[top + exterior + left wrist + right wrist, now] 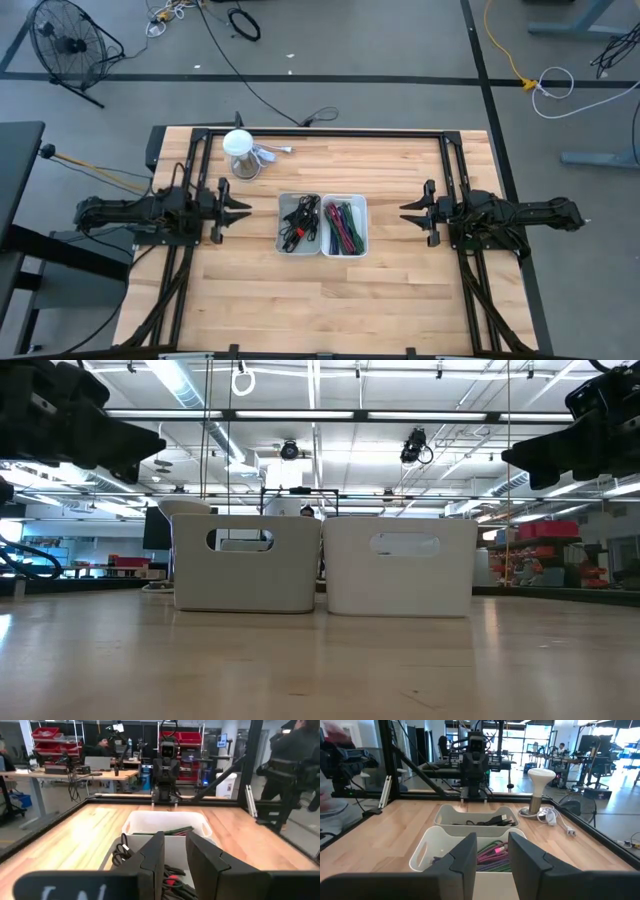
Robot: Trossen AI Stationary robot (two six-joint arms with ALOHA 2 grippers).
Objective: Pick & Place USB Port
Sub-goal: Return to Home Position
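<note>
The left end effector [240, 211] hangs above the pale wooden bench [250, 300], its two dark fingers [150, 862] slightly apart with nothing between them. The right end effector [408, 211] faces it from the opposite side, also parted and empty. Between the two end effectors stand two bins just beside each other, a gray plastic bin [245, 585] nearer the left end effector and a white plastic bin [400, 585] nearer the right one. The black charger cables [300, 222] lie tangled in the gray bin. The coloured charger cables [343, 228], in green, pink and purple strands, lie in the white bin, and neither bundle can be counted strand by strand. Only the high view shows both loads side by side. The low view hides them, giving just the bins' outer walls, each with one handle slot, and the left arm [70, 420] and right arm [580, 430] as dark shapes above. The left wrist view looks over the black tangle to the white bin and on to a person in dark clothing [295, 755] past the bench. The right wrist view shows in profile one white mushroom-shaped lamp [540, 782] and its white cord [552, 817], beyond the gray bin and off to one side of the left end effector. One black floor fan [70, 45], well behind the left end effector on the floor, appears in the high view and the right wrist view.
</note>
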